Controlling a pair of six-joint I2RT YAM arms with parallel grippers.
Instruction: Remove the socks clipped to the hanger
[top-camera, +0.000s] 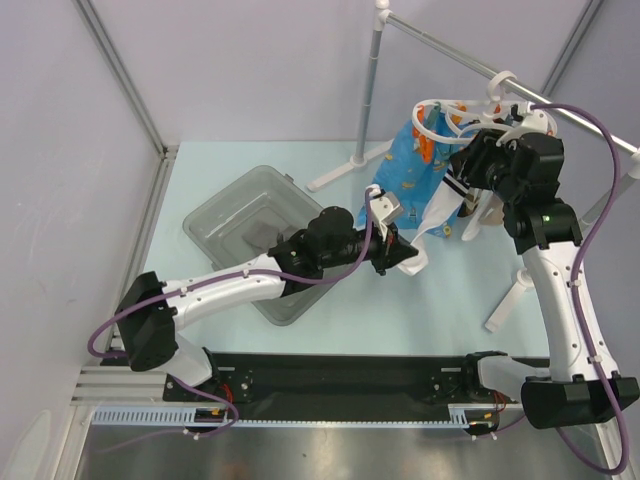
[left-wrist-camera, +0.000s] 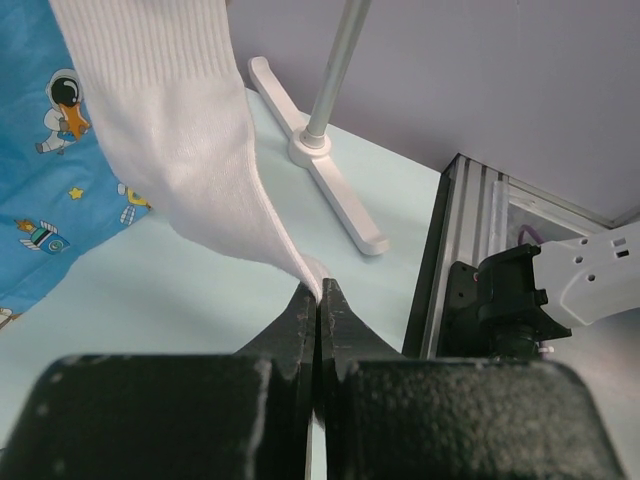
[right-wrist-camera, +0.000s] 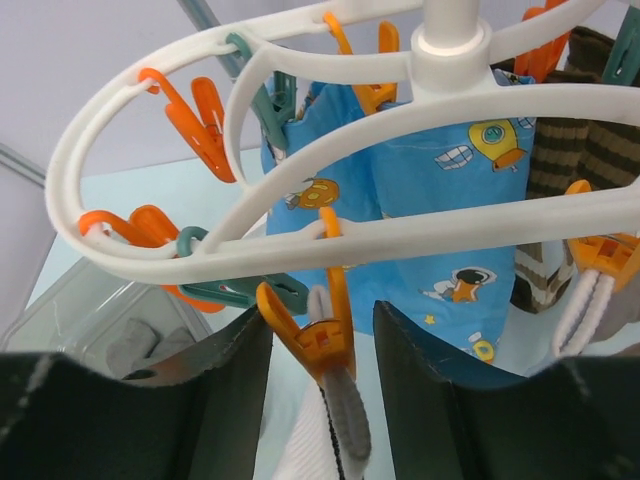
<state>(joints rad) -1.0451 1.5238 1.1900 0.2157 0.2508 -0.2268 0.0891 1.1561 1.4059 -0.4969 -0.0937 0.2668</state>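
The white hanger (right-wrist-camera: 300, 245) hangs from the rail, with orange and green clips around its ring; it also shows in the top view (top-camera: 450, 108). My right gripper (right-wrist-camera: 322, 315) is open, its jaws on either side of an orange clip (right-wrist-camera: 335, 345) that pinches a white sock's cuff. My left gripper (left-wrist-camera: 318, 290) is shut on the lower tip of that white sock (left-wrist-camera: 190, 130) (top-camera: 435, 225), which is stretched down from the hanger. A bright blue printed cloth (right-wrist-camera: 420, 200) and a brown striped sock (right-wrist-camera: 580, 150) are still clipped on.
A grey plastic bin (top-camera: 215, 215) stands at the left under my left arm, with a grey sock (right-wrist-camera: 140, 345) inside. The silver rail (top-camera: 450, 50) and its white stand feet (left-wrist-camera: 320, 170) cross the back and right of the table.
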